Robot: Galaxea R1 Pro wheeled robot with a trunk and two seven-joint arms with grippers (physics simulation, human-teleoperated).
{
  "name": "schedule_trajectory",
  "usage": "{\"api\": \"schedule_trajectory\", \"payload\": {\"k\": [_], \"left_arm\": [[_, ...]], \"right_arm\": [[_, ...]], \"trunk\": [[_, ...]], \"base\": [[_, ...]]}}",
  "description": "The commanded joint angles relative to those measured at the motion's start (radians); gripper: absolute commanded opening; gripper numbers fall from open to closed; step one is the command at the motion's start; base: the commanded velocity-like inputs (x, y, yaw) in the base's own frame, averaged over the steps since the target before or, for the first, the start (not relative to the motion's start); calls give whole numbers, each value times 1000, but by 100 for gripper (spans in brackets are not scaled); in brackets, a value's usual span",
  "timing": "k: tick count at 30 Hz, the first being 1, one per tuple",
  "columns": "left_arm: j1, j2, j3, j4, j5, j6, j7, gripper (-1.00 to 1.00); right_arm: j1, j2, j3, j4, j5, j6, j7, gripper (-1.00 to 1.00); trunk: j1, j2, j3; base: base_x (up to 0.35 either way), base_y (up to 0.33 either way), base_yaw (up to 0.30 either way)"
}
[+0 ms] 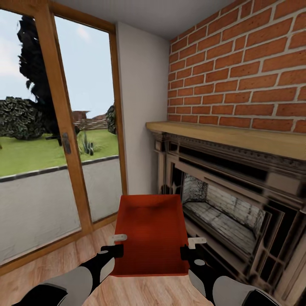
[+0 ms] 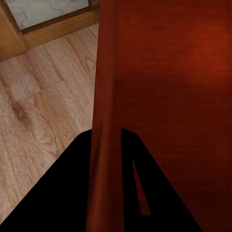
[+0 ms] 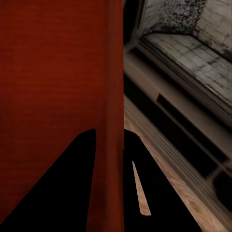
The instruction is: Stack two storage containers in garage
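Orange-red storage container (image 1: 151,233) held clear of the wood plank floor (image 1: 63,259) at 12 o'clock from the trunk, in the living room, beside the ornate fireplace (image 1: 229,212) at 2 o'clock. Left gripper (image 1: 117,243) clamped over the container's left wall (image 2: 104,116); right gripper (image 1: 192,247) clamped over the right wall (image 3: 115,96), one finger either side of each rim. Risk: thin rim grips likely to slip if arm spacing changes during travel. Risk: turning toward 3 o'clock likely to strike the fireplace surround; glazed door (image 1: 63,140) close at 10 o'clock.
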Motion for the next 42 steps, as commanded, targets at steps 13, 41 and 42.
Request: {"api": "schedule_trajectory", "payload": {"k": [13,41,42], "left_arm": [[-2,1,40,-2,-2,-13,82,-100],[-2,2,40,-2,0,-14,82,-100],[-2,2,40,-2,0,-14,82,-100]], "right_arm": [[0,0,25,2,-22,3,7,-100],[0,1,25,2,-24,-1,6,-100],[0,1,25,2,-24,-1,6,-100]], "trunk": [[0,-1,8],[0,-1,18],[0,-1,19]], "base": [[0,0,0],[0,0,131],[0,0,238]]}}
